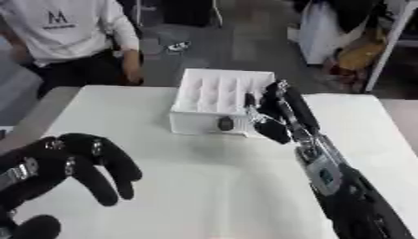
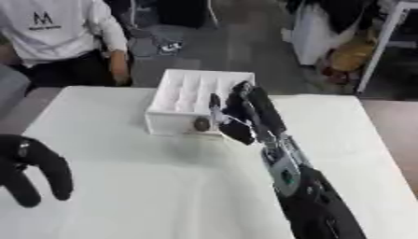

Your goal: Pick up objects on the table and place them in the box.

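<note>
The white box was set on the counter. The right robot hand was raised at the box's near right corner, fingers extended. A small dark object was seen against the box's front wall, just left of that hand; contact could not be told. The left robot hand was spread, well apart.

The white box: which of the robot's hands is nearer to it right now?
Right. The right hand is raised at the white box's near right corner, beside a small dark thing at its front wall. The left hand hangs low at the table's near left, well away.
</note>
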You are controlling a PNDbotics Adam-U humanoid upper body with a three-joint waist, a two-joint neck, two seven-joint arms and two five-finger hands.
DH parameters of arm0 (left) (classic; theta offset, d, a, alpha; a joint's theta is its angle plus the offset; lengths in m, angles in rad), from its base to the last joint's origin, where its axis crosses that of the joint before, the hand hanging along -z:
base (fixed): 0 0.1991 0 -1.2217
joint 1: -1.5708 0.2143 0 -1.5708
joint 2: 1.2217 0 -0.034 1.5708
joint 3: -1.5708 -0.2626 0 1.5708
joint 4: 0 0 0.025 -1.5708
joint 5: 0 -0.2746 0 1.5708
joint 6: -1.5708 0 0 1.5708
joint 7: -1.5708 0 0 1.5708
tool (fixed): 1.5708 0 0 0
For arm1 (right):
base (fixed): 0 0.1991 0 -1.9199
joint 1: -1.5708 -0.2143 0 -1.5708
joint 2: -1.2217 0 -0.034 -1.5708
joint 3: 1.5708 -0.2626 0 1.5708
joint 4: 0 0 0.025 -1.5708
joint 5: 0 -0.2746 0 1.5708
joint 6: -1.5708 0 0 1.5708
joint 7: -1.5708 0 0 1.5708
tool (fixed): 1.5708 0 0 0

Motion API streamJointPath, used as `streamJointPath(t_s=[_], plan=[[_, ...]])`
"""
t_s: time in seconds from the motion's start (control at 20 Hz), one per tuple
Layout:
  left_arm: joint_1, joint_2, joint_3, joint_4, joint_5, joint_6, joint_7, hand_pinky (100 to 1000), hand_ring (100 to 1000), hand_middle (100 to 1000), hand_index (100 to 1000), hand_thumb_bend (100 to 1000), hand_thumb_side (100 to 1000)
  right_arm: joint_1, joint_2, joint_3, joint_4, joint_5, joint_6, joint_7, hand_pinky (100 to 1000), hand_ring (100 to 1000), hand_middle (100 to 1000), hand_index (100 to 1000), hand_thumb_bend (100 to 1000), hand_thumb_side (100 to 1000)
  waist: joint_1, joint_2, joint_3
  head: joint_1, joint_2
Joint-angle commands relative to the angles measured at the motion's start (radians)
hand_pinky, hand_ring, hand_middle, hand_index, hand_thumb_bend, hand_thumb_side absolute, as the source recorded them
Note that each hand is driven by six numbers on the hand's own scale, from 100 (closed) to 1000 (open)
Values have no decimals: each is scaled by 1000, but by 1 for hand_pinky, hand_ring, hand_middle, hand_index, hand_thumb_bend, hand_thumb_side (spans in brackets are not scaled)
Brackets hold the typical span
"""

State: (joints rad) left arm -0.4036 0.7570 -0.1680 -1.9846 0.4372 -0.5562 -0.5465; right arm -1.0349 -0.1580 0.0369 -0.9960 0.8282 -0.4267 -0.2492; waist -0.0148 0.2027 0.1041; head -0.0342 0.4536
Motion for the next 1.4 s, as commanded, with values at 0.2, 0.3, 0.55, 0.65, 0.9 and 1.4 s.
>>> streamJointPath(t_s=[0.2, 0.3, 0.55, 0.65, 0.9, 1.4], plan=[[-6, 26, 0, -15, 0, -23, -32, 555, 559, 742, 716, 511, 716, -83, -30, -11, -4, 43, 16, -48, 100, 100, 100, 100, 100, 665, 6, -21, 5, 4, -16], [-7, 25, -2, -15, 1, -22, -34, 555, 559, 742, 716, 510, 716, -101, -33, -21, 9, 57, 24, -72, 100, 100, 100, 100, 100, 664, 5, -20, 8, 7, -22], [-9, 23, -7, -15, 3, -17, -40, 554, 558, 742, 717, 508, 717, -145, -43, -41, 57, 93, 40, -132, 100, 100, 100, 100, 100, 663, -1, -18, 17, 17, -30], [-11, 22, -9, -15, 4, -16, -44, 554, 558, 742, 717, 507, 717, -165, -44, -46, 82, 117, 43, -152, 100, 100, 100, 100, 100, 663, -2, -17, 21, 16, -29], [-21, 22, -15, -15, 6, -17, -53, 555, 558, 742, 717, 506, 718, -210, -41, -57, 145, 188, 48, -189, 100, 100, 100, 100, 100, 662, -6, -11, 37, 8, -36], [-50, 28, -28, -15, 13, -19, -72, 554, 557, 743, 718, 502, 720, -282, -37, -82, 226, 287, 63, -225, 100, 100, 100, 100, 100, 662, -28, 14, 100, -17, -71]])
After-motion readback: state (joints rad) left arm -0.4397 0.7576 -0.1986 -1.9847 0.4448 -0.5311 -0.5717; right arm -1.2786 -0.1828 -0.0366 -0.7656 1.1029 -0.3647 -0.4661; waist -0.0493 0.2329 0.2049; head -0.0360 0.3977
